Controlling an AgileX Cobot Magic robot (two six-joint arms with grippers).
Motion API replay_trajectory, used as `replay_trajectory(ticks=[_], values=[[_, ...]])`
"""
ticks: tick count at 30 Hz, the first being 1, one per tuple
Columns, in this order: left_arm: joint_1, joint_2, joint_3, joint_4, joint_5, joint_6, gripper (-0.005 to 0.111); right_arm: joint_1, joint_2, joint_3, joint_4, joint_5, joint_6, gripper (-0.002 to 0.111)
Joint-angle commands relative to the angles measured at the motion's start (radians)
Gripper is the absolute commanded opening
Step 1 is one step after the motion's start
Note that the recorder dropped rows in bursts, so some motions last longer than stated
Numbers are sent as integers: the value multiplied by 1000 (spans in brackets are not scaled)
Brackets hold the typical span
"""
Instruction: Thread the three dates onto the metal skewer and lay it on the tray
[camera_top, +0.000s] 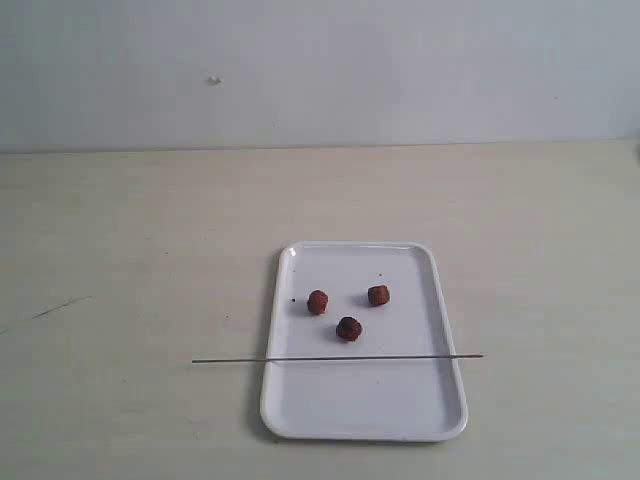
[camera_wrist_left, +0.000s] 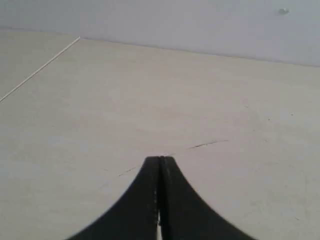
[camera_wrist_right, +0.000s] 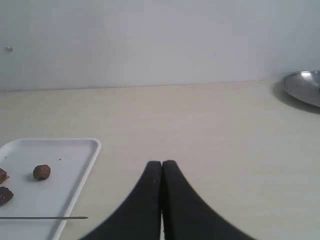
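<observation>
Skewer (camera_top: 337, 358) lies left-right across tray (camera_top: 360, 405), lower centre of exterior view, ends overhanging; dates (camera_top: 348, 328) loose just above. Right gripper (camera_wrist_right: 161, 166) looks nearer, the rod's tip in its view; left gripper (camera_wrist_left: 160, 161) sees neither. Both pinched together, empty.

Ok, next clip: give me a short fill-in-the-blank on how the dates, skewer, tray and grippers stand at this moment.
1. The dates lying loose on the tray number ____.
2. The metal skewer lies across the tray with ____ of the dates threaded on it.
3. The left gripper and the right gripper both have their jaws ____, holding nothing.

Missing words: three; none; shut.
</observation>
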Motion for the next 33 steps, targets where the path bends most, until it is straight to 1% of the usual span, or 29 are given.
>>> replay_trajectory(ticks=[1, 3, 8, 10, 14, 15, 18, 20, 21, 22, 24, 25, 26, 27, 28, 29, 30, 32, 33], values=[[4, -7, 0, 66, -51, 19, 0, -5, -6, 6, 0, -1, -3, 0], [4, -7, 0, 94, -151, 19, 0, -5, -6, 6, 0, -1, -3, 0], [4, -7, 0, 94, -431, 17, 0, -5, -6, 6, 0, -1, -3, 0], [4, -7, 0, 94, -491, 17, 0, -5, -6, 6, 0, -1, -3, 0], [4, -7, 0, 94, -558, -3, 0, -5, -6, 6, 0, -1, -3, 0], [4, -7, 0, 92, -579, -47, 0, -5, -6, 6, 0, -1, -3, 0], [4, -7, 0, 90, -734, -290, 0, -5, -6, 6, 0, -1, -3, 0], [4, -7, 0, 90, -840, -494, 0, -5, -6, 6, 0, -1, -3, 0], [4, -7, 0, 90, -875, -543, 0, -5, -6, 6, 0, -1, -3, 0], [4, -7, 0, 74, -932, -566, 0, -5, -6, 6, 0, -1, -3, 0], [4, -7, 0, 41, -1052, -557, 0, -5, -6, 6, 0, -1, -3, 0], [4, -7, -25, 13, -1084, -542, 0, -5, -6, 6, 0, -1, -3, 0], [4, -3, -54, -10, -1086, -526, 0, -5, -6, 6, 0, -1, -3, 0], [4, 8, -102, -32, -1055, -491, 0, -5, -6, 6, 0, -1, -3, 0], [4, 27, -161, -65, -985, -459, 0, -5, -6, 6, 0, -1, -3, 0], [4, 56, -215, -90, -905, -438, 0, -5, -6, 6, 0, -1, -3, 0], [4, 95, -291, -104, -787, -412, 0, -5, -6, 6, 0, -1, -3, 0], [4, 191, -433, -99, -554, -345, 0, -5, -6, 6, 0, -1, -3, 0], [4, 255, -520, -81, -461, -313, 0, -5, -6, 6, 0, -1, -3, 0]])
